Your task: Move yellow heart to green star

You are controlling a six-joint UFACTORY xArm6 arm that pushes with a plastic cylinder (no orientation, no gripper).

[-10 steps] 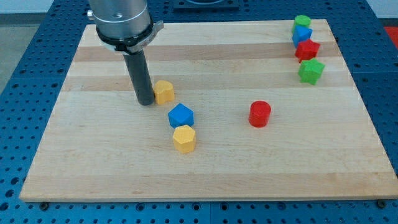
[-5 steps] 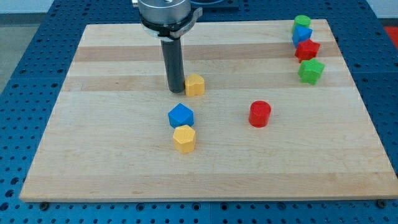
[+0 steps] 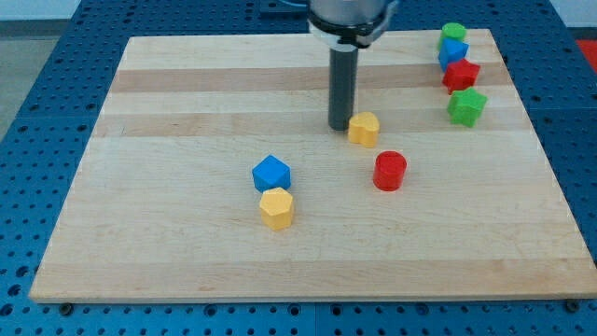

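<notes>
My tip is pressed against the small yellow heart block – nothing is gripped – with the green star block well to the view's right

The arm's grey metal housing is cut off by the view's top edge above the pale wooden worktop. Near the worktop's upper right corner, the small green block is partly covered by the blue block; neither shape is discernible.
</notes>
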